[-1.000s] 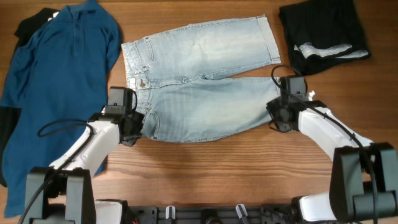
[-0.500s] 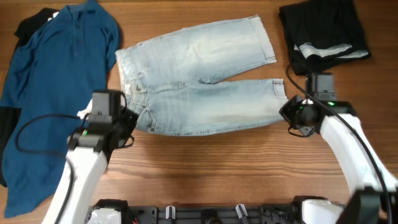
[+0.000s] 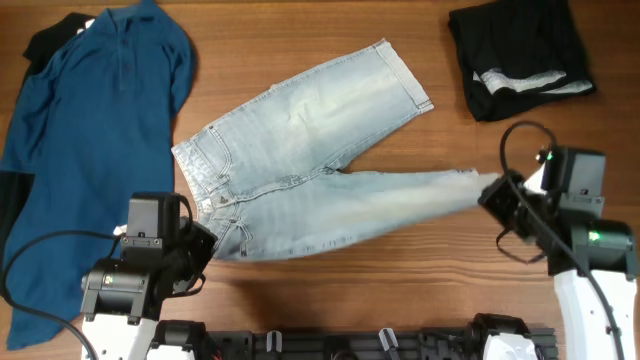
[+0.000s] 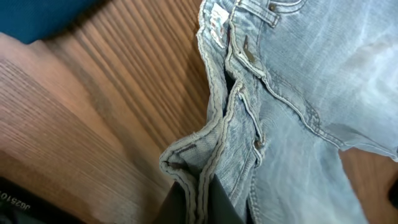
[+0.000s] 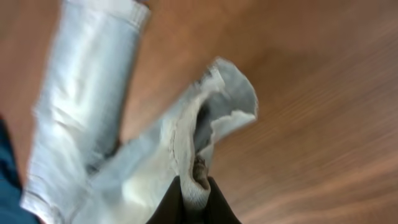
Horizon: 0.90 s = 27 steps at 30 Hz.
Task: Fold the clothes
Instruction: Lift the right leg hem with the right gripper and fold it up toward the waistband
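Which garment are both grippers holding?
The pale blue denim shorts, left gripper on the waistband, right gripper on one cuff; the deep-blue collared shirt and black garment lie untouched.

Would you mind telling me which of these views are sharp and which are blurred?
Overhead: sharp and evenly lit, with soft shadows under the denim shorts. Left wrist: crisp, the waistband stitching and the wood grain of the table both clear. Right wrist: blurred, the grain smeared and the cuff soft-edged.
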### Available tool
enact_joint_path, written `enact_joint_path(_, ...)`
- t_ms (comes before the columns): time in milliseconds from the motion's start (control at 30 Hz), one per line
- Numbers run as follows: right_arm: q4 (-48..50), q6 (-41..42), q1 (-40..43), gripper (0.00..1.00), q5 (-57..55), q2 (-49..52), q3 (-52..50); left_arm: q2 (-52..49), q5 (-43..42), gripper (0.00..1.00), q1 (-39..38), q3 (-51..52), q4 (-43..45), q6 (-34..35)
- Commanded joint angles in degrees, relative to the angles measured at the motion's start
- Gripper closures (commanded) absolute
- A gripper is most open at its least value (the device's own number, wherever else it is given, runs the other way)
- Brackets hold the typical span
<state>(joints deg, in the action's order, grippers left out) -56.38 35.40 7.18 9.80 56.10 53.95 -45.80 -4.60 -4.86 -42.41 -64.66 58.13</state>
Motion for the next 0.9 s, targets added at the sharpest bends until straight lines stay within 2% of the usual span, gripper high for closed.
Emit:
enact_joint_path(0, 5.8, -2.7, 0.4, 0.96, -0.2, 8.5, 5.5, -0.5, 6.4, 0.96, 0.2, -0.9, 0.7, 1.1)
enact_joint_path(167, 13.5, -5.7, 0.1, 0.96, 1.6, 27.9, 14.7, -4.7, 14.3, 0.96, 0.2, -0.9, 8.2, 2.4)
enact_joint_path(367, 26.8, -8.4, -4.5, 0.96, 3.8, 45.4, 24.8, -19.8, 17.3, 0.96, 0.2, -0.9, 22.4, 2.3)
enact_joint_path(567, 38.5, -9.8, -9.6, 0.96, 1.1, 51.8, 26.6, -28.2, 17.8, 0.96, 0.3, -0.9, 30.8, 2.3)
enact_joint_path(700, 45.0, -9.7, -11.6, 0.96, -2.6, 52.5, 26.8, -28.4, 19.9, 0.96, 0.3, -0.9, 35.2, 2.3)
enact_joint_path(867, 51.0, -8.6, -11.9, 0.96, -3.0, 53.4, 26.8, -28.4, 25.6, 0.96, 0.3, -0.9, 36.0, 3.0)
